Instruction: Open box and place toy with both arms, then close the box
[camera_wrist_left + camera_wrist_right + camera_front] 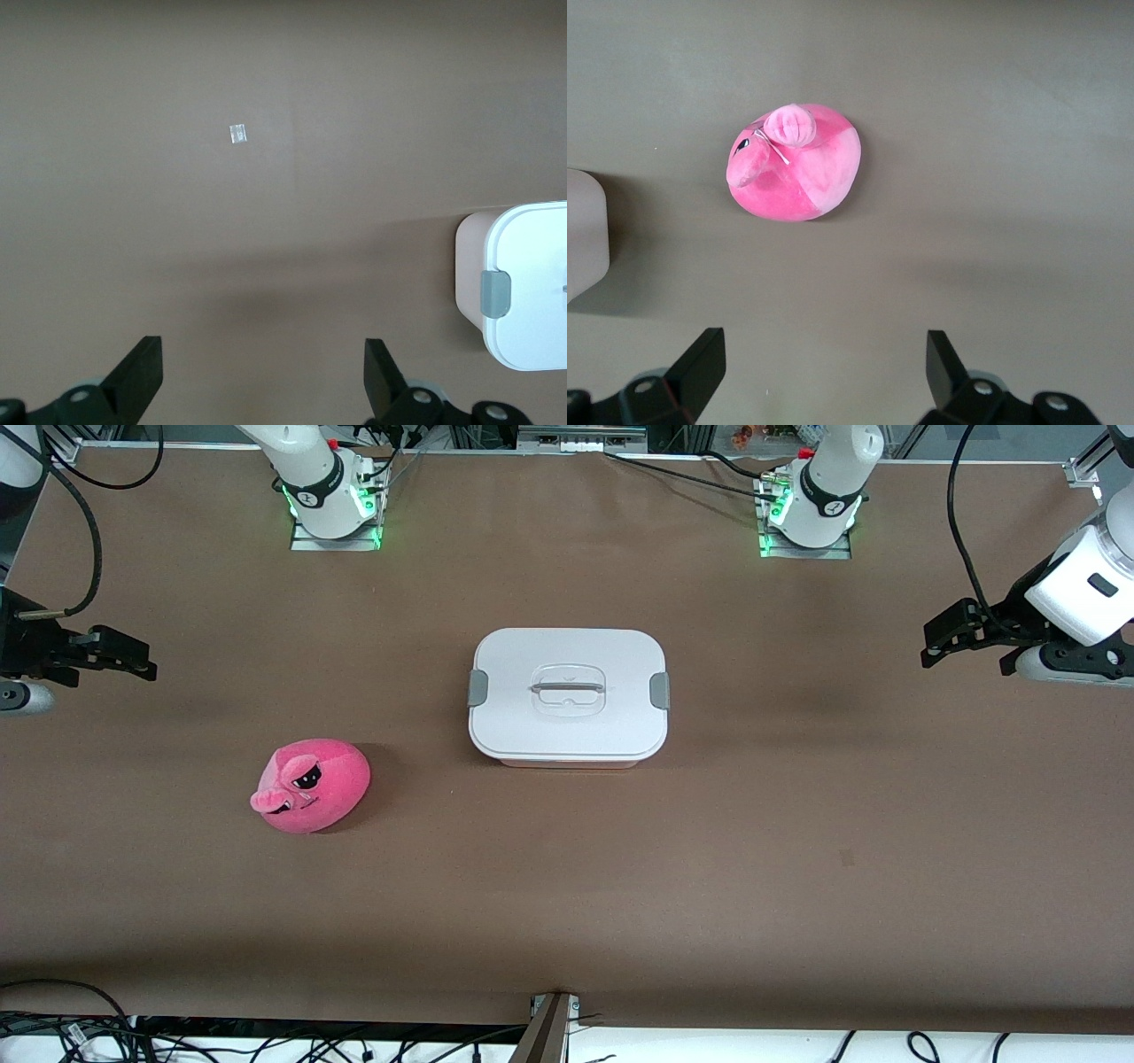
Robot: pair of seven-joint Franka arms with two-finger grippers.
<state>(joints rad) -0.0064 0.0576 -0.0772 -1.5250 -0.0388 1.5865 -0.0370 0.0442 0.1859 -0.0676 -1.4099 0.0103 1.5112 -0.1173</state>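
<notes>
Fingers spread wide on both grippers, nothing between them. Left gripper [941, 642] is up in the air over bare table at the left arm's end, well apart from the box [568, 695]; in the left wrist view its two fingertips [142, 367] stand far apart over bare brown table [266, 88], with a corner of the box [532, 283] and one grey clip [495, 293] showing at the edge. Right gripper [124, 657] is up over the right arm's end of the table, also well apart from the box; its fingertips [704, 363] are wide, toy [795, 162] in view past them.

Box sits mid-table, white lid on, grey clip at each short end, clear handle [568, 685] in the lid's recessed centre.

Toy [310, 785], hot-pink plush, lies on the table nearer the front camera than the box and toward the right arm's end, apart from the box. Both arms wait.
</notes>
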